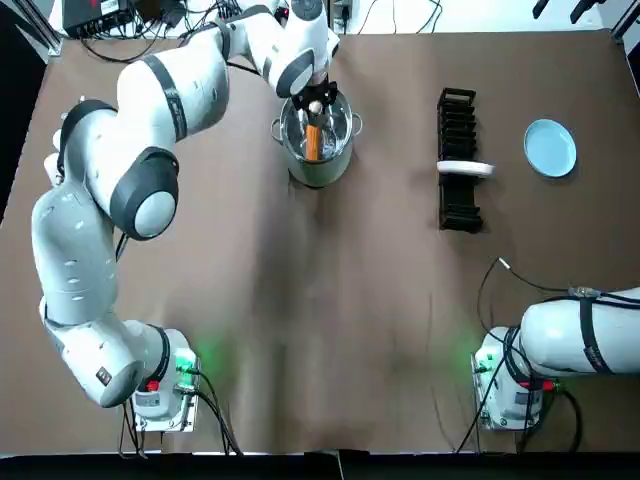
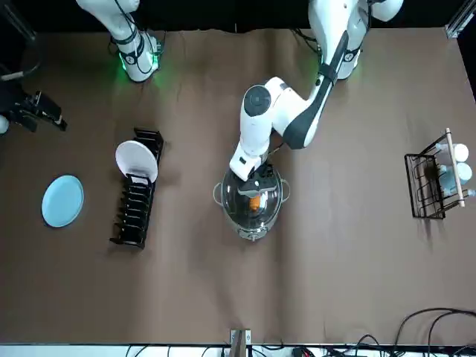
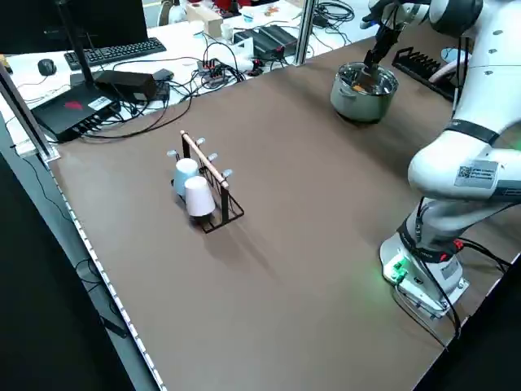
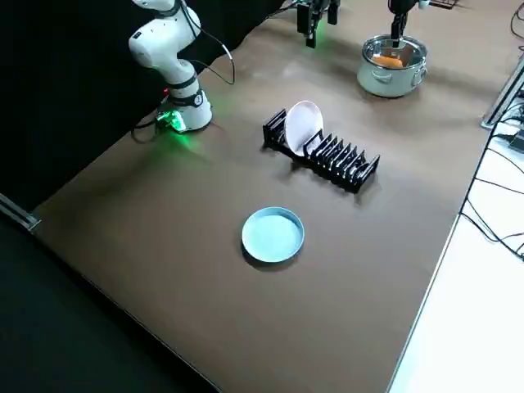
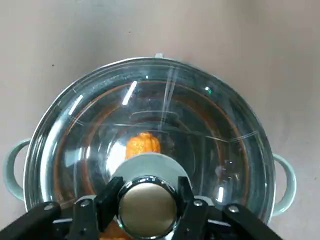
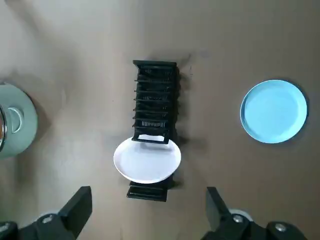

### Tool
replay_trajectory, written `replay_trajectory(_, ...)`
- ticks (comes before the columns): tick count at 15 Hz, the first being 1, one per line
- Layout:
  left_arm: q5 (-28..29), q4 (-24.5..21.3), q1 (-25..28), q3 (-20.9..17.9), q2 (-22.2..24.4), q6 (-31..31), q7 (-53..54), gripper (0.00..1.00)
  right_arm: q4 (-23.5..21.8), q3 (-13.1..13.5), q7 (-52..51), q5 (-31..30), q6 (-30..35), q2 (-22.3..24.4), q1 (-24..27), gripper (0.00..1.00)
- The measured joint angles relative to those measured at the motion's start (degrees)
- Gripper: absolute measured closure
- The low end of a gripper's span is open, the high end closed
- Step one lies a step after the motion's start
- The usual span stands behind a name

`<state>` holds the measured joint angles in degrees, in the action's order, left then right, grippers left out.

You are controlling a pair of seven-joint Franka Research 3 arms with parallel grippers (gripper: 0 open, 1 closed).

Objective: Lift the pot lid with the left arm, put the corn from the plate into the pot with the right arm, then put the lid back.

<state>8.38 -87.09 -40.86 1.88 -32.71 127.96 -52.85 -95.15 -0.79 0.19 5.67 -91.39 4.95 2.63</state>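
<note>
Glass domed over a steel rim: the lid (image 5: 200, 125) sits on the pot (image 5: 286, 180) toward the far middle of the table. Through it the orange corn (image 5: 142, 144) shows lying inside the pot, well apart from the blue plate (image 1: 550, 147). The left gripper (image 5: 146, 200) is over the lid's centre, its fingers (image 5: 107, 200) pinched against either side of the polished metal knob (image 5: 147, 212).

That knob is the only sensible hold. The dome is smooth, hard and breakable, probably with some weight to it, and the round knob looks slick — so a firm, centred squeeze and a level, straight motion should keep the lid from tilting or slipping. Letting go is safest once the rim is seated all round.

The right gripper (image 6: 147, 210) hangs spread wide, parked on its own side of the table, well apart from the pot.
</note>
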Motion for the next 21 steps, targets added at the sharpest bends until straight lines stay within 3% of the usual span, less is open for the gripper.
replay_trajectory(6, 0.17, 0.14, -0.68, -0.64, -0.2, 0.04, -0.09, 0.47, -0.07, -0.01, -0.19, 0.0, 0.15, 0.0, 0.0, 0.0)
replay_trajectory(7, 0.17, 0.26, -0.68, -0.71, -0.2, 0.18, -0.1, 0.4, -0.08, 0.0, -0.22, 0.0, 0.16, 0.0, 0.0, 0.0)
replay_trajectory(8, 0.17, 0.82, -0.55, -0.89, -0.19, 0.21, -0.12, 0.23, -0.09, -0.03, -0.25, 0.0, 0.19, 0.0, 0.0, 0.0)
replay_trajectory(11, 0.17, 2.02, -0.18, -1.14, 1.01, -0.72, -0.15, 0.0, -0.14, -0.17, -0.35, 0.01, 0.31, 0.0, -0.02, 0.0)
replay_trajectory(14, 0.59, 3.07, 2.82, -1.35, 5.9, -8.6, 1.43, 0.0, -0.36, -0.16, -0.56, -0.06, 0.53, 0.0, -0.02, 0.0)
replay_trajectory(17, -0.25, 3.08, 9.54, -0.54, 12.55, -17.17, 11.41, 0.0, -1.34, -0.1, -0.76, -0.53, 0.53, 0.0, -0.01, 0.0)
replay_trajectory(21, -3.17, 2.82, 15.04, -0.17, 17.63, -27.04, 24.96, 0.0, -2.56, 0.02, -1.06, -3.25, -0.1, 0.08, 0.01, 0.0)
